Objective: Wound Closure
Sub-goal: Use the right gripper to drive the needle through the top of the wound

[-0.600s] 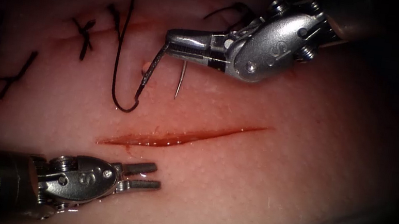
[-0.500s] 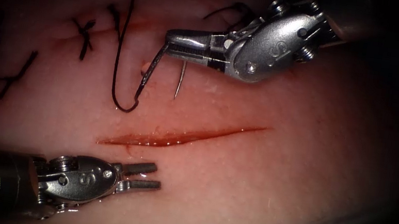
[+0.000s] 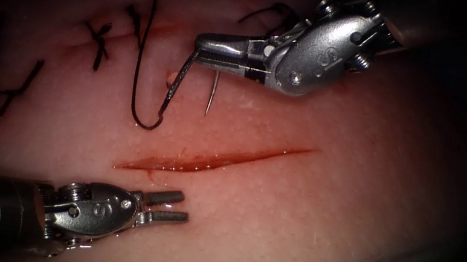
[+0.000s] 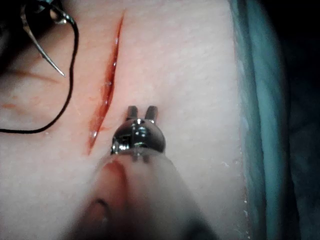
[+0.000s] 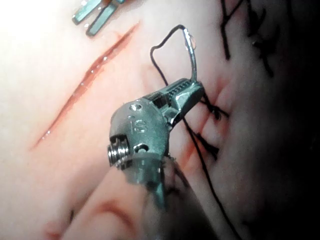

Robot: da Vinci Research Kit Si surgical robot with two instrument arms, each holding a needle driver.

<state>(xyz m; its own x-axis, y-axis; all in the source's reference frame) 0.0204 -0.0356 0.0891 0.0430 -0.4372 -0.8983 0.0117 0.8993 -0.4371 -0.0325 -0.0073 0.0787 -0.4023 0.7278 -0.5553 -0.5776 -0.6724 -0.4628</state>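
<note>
Right tool (image 5: 192, 90) clamped on needle (image 5: 191, 52), black thread (image 5: 162, 55) looping off its end, red cut (image 5: 85, 82) beside, left tool's parted jaws past it, dark stitches (image 5: 250, 30)

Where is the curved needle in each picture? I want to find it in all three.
Endoscope view: the needle hangs from the right tool above the cut, off the tissue.
Left wrist view: the needle lies across the cut from the left tool.
Right wrist view: the needle sticks out of the right tool's shut jaws.
Shared landmark: the red cut.
</note>
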